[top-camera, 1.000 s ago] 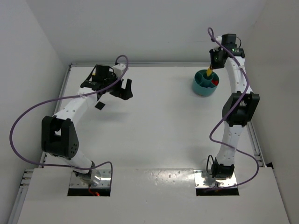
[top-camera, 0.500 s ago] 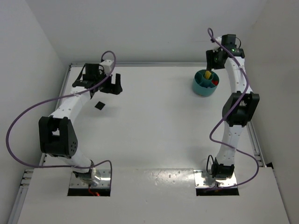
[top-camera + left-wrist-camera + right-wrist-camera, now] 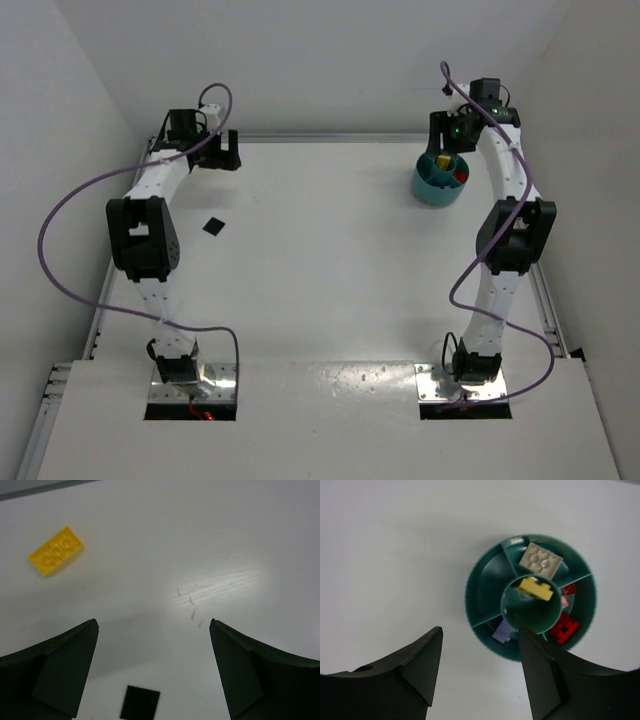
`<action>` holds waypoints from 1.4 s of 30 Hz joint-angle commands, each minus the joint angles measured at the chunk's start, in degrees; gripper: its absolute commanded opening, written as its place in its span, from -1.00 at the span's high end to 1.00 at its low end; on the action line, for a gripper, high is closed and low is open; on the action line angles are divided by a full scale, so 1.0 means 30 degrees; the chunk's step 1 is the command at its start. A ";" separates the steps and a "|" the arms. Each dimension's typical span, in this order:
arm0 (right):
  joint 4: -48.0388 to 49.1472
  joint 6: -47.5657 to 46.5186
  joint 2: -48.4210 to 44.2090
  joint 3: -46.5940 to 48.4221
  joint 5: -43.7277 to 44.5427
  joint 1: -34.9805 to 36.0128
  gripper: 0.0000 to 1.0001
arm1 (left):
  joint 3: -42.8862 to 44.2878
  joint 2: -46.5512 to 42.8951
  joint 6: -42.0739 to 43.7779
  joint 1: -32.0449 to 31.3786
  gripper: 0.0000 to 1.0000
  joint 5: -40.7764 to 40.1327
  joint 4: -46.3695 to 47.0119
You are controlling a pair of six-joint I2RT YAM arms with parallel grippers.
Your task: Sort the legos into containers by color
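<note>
Right wrist view gives you the best look at the teal dish (image 3: 487,592). It is round and low-walled, with a centre cup and wedge compartments ringed around it. A yellow brick (image 3: 535,588) lies in the centre cup, against its rim. One wedge holds a pale beige square brick (image 3: 540,560), studs up. The wedges beside it hold a red brick (image 3: 564,627), a smaller red piece (image 3: 568,589) and a pink piece (image 3: 564,600); you cannot tell exactly where the dividers fall between them. A pale purple brick (image 3: 502,630) lies in another wedge, and the widest wedge is bare.

Your right gripper (image 3: 480,670) hangs above the dish, its fingers spread apart with nothing between them, so it is released. From the top external view, the dish (image 3: 425,188) stands at the far right of the table (image 3: 330,280), and the right gripper (image 3: 447,132) is over its far rim.

Your left gripper (image 3: 222,150) is at the far left corner, well apart from the dish. In the left wrist view its fingers (image 3: 60,670) stand wide open and hold nothing. A second yellow brick (image 3: 55,550) lies flat on the table, hollow underside up, out ahead of the left finger and untouched. A small black square (image 3: 140,702) lies between the fingers, on the table surface.
</note>
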 commanded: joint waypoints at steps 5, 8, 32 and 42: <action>0.0485 0.0361 -0.2091 -0.1964 -0.1680 0.0157 -0.26 | 0.7224 0.6409 -0.0300 0.2553 -0.99 0.0611 -0.0919; 0.0485 0.0361 -0.2093 -0.2140 -0.1915 0.0157 -0.26 | 0.8850 0.7817 -0.0507 0.2792 -0.99 0.0845 -0.0863; 0.0485 0.0009 -0.1917 -0.2492 -0.1563 0.0332 -0.26 | 0.9906 1.0312 -0.1650 0.3143 -0.99 0.1605 0.2831; 0.0485 -0.0372 -0.1741 -0.2843 -0.0481 0.0684 -0.26 | 1.0873 1.1510 -0.2060 0.3143 -0.99 0.1255 0.3885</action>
